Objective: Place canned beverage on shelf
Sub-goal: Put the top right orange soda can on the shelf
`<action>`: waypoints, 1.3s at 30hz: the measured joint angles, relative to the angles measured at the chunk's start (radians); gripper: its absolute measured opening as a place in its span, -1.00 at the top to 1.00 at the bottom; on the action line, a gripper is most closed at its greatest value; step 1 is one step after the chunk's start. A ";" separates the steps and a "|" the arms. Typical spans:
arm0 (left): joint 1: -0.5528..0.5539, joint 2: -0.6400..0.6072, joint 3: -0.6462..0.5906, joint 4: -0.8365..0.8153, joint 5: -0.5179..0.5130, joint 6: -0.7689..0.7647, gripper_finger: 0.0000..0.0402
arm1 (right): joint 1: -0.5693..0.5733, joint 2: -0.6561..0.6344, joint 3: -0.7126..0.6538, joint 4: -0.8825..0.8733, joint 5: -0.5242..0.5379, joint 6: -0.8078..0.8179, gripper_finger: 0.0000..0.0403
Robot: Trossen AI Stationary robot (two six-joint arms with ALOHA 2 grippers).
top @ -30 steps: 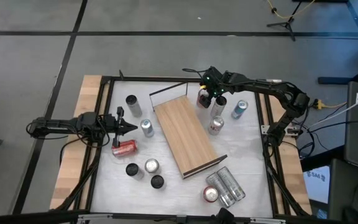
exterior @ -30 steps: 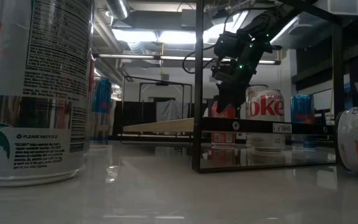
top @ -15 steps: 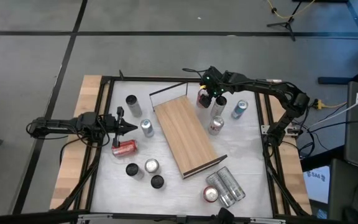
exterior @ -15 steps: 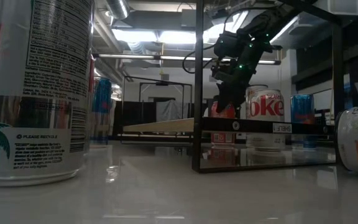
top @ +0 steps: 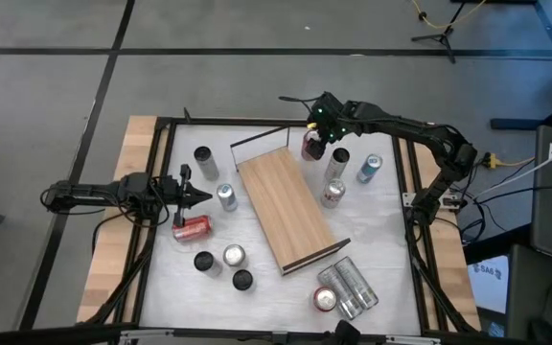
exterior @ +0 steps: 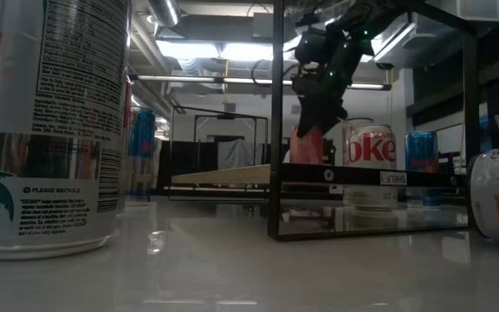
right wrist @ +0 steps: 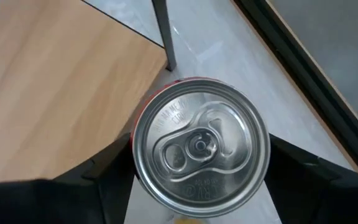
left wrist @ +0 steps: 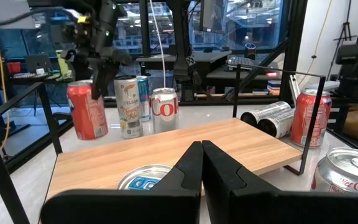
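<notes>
Right end effector [top: 312, 144] grasping red can [right wrist: 201, 148], lifting off the surface; next: carry over shelf [top: 286, 209], set down upright.

In the right wrist view we see only the top of the red can [right wrist: 199, 146]; its body is hidden under the lid. In the low view the big can [exterior: 50, 121] near the camera is cut off by the picture's edges, and its 'PLEASE RECYCLE' print is readable.
</notes>
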 joint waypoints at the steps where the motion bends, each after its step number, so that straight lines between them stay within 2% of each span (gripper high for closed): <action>1: 0.000 0.000 0.000 0.000 0.000 0.000 1.00 | 0.000 0.000 0.011 -0.009 -0.008 0.013 -0.42; 9: 0.000 0.000 0.000 0.000 0.000 0.000 1.00 | 0.012 0.000 0.071 0.008 -0.138 0.069 -0.43; 20: 0.000 0.000 0.000 0.000 0.000 0.000 1.00 | 0.105 0.000 0.073 0.069 -0.147 0.017 -0.44; 39: 0.000 0.000 0.000 0.000 0.000 0.000 1.00 | 0.290 -0.001 0.073 0.015 -0.164 -0.043 -0.44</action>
